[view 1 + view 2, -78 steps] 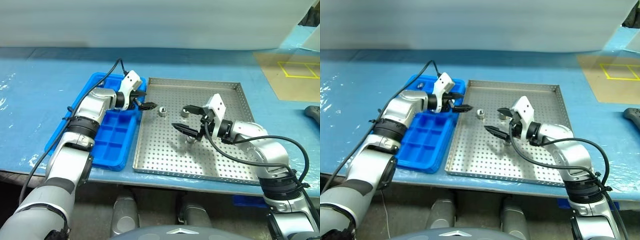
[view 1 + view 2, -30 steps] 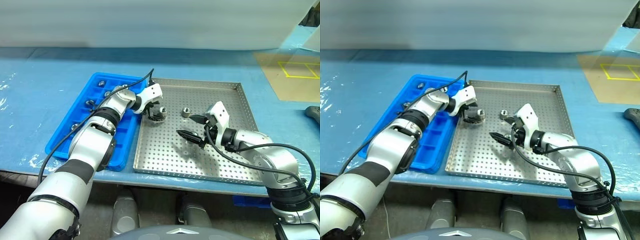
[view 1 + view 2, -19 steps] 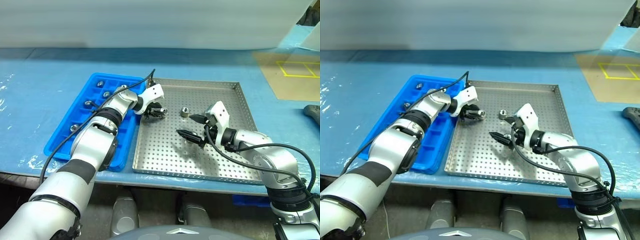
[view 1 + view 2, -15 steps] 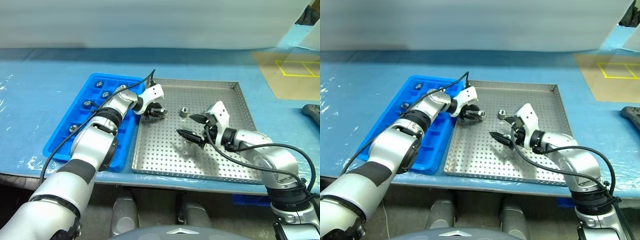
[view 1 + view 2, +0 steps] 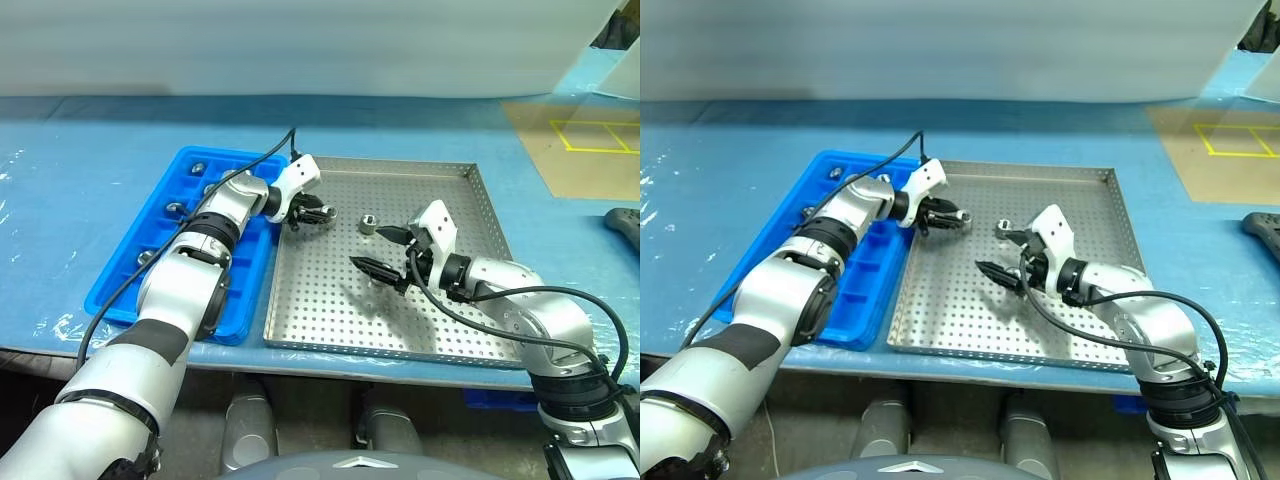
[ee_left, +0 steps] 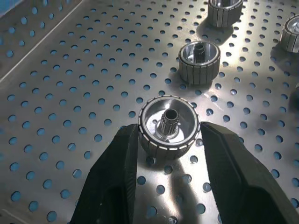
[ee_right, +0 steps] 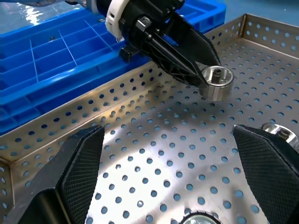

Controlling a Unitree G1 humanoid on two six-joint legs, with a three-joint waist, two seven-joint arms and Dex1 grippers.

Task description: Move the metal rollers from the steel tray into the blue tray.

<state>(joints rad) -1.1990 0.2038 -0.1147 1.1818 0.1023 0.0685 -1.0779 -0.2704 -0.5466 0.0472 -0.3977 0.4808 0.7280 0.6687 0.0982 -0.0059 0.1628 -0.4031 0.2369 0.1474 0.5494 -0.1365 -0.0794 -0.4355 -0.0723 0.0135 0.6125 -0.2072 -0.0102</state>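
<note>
My left gripper (image 5: 320, 212) is shut on one metal roller (image 6: 169, 127), a ribbed silver ring with a dark centre hole, held a little above the floor of the steel tray (image 5: 440, 330) near its left rim. The right wrist view shows that roller (image 7: 216, 83) pinched at the left fingertips. Other rollers stand on the perforated floor: one (image 5: 368, 224) mid-tray, one (image 6: 199, 62) just past the held one. My right gripper (image 5: 376, 250) hovers open over the tray's middle with nothing between its fingers. The blue tray (image 5: 215, 285) lies left of the steel tray with several rollers (image 5: 176, 207) in its compartments.
Both trays sit on a blue plastic-covered table. A brown panel with yellow tape marks (image 5: 590, 135) lies at the far right, and a dark object (image 5: 625, 222) pokes in at the right edge.
The left gripper has shut on the roller by the steel tray's left rim and raised it slightly off the floor. The right arm has shifted slightly and lowered its gripper a little.
</note>
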